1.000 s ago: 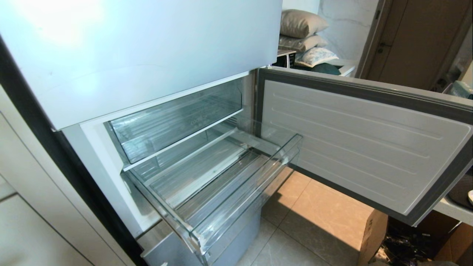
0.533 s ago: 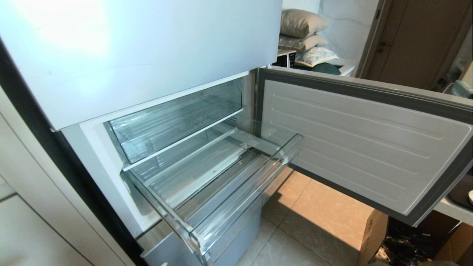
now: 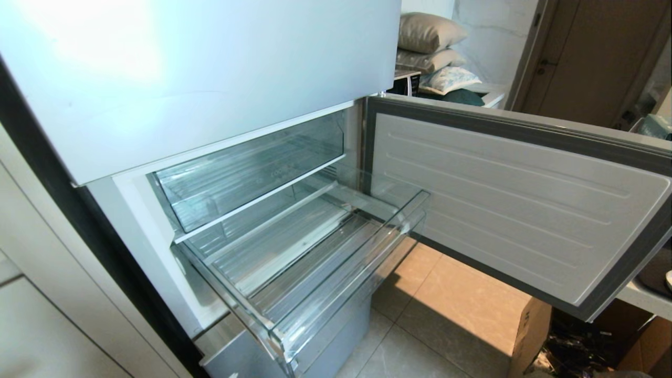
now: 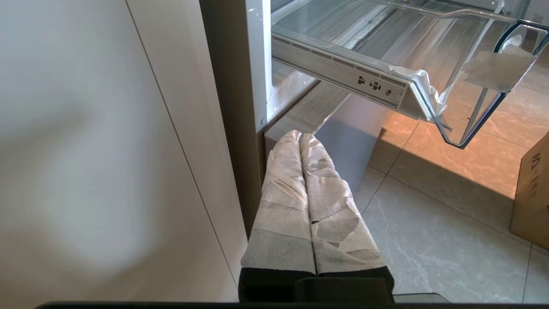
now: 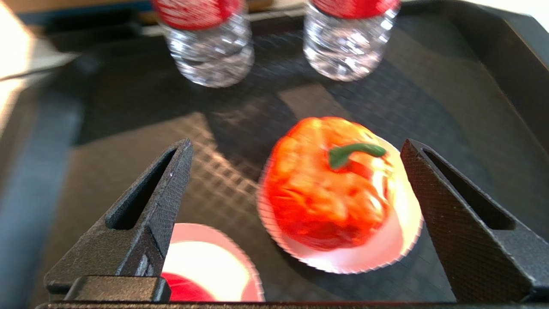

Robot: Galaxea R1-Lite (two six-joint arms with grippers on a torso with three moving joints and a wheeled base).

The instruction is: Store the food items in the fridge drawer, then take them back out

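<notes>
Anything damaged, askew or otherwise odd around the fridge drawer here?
Torn white tape hangs crumpled off the front corner of the pulled-out fridge drawer, and a loose patch clings to its front wall. Otherwise the drawer sits level, with no food inside it.

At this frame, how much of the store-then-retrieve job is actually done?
Done: the fridge drawer is pulled out and holds nothing. In hand: the open right gripper hovers over an orange-red food item on a white paper liner in a black tray, not gripping it. The left gripper is shut and idle beside the fridge. Left: storing everything, then retrieving it.
</notes>
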